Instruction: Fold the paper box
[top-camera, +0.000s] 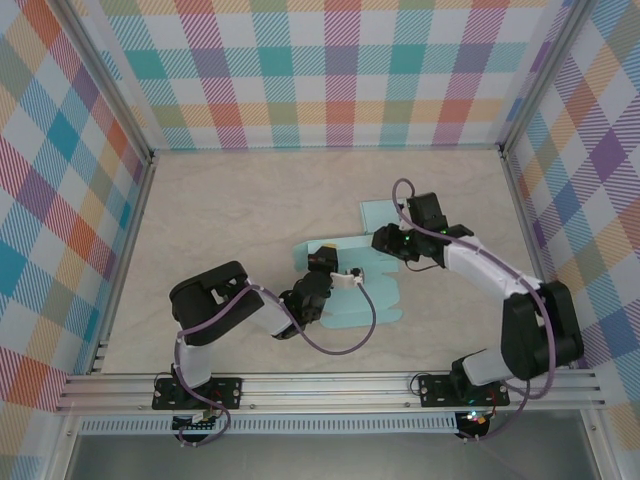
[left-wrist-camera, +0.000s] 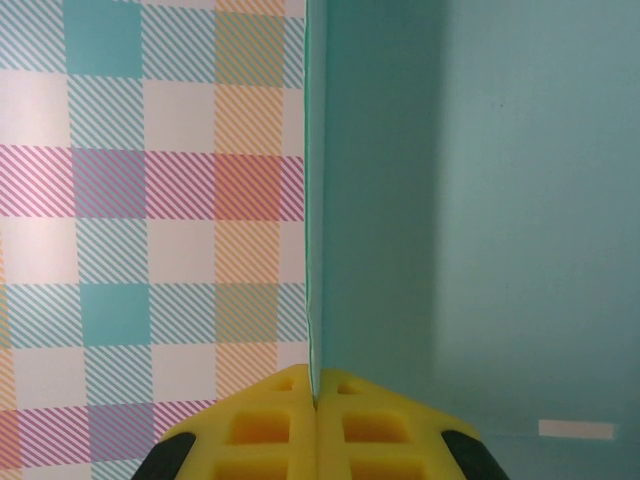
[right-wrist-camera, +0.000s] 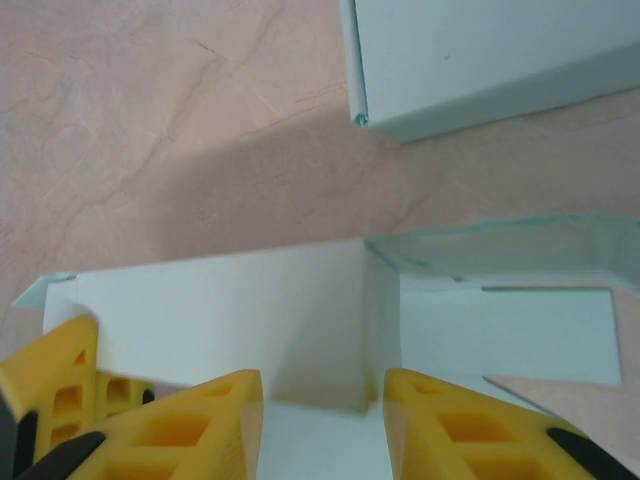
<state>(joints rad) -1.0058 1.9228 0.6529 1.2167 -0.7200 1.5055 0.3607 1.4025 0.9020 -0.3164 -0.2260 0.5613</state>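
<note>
The pale teal paper box (top-camera: 352, 302) lies partly flat in the middle of the table, with one panel raised. My left gripper (top-camera: 334, 273) is shut on the thin edge of that upright panel (left-wrist-camera: 470, 200), and its yellow fingertips (left-wrist-camera: 316, 385) meet on it. My right gripper (top-camera: 384, 243) reaches in from the right. Its jaws (right-wrist-camera: 323, 400) stand apart around a folded corner of the box wall (right-wrist-camera: 230, 310); the corner is close to the right finger, with a gap to the left one. A loose flap (right-wrist-camera: 480, 60) lies further off.
The beige table (top-camera: 230, 210) is enclosed by checked walls (top-camera: 330, 70) at the back and both sides. A metal rail (top-camera: 330, 385) runs along the near edge by the arm bases. Bare tabletop lies left of the box and behind it.
</note>
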